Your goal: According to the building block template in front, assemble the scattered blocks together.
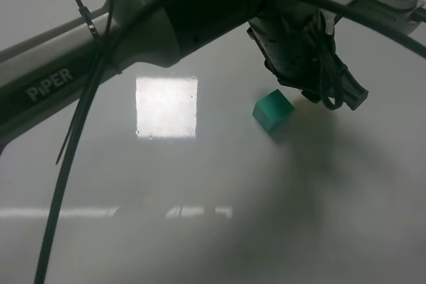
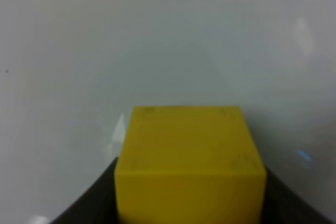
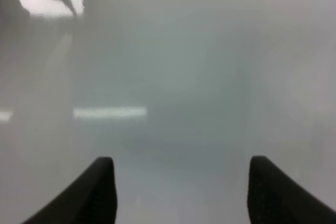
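In the left wrist view my left gripper [image 2: 190, 208] is shut on the yellow cube [image 2: 189, 145], its dark fingers [image 2: 92, 205] on either side of it. In the exterior high view the left arm's wrist [image 1: 303, 48] reaches across to the right and hides the gripper and the yellow cube. The teal-green cube [image 1: 273, 111] lies on the table just below and left of that wrist, apart from it. My right gripper [image 3: 181, 187] is open and empty over bare table. The building block template is out of view.
The glossy white table [image 1: 200, 231] shows a bright square light reflection [image 1: 166, 106] left of the teal cube. The left arm's link and black cables [image 1: 80, 131] cross the upper left of the exterior view.
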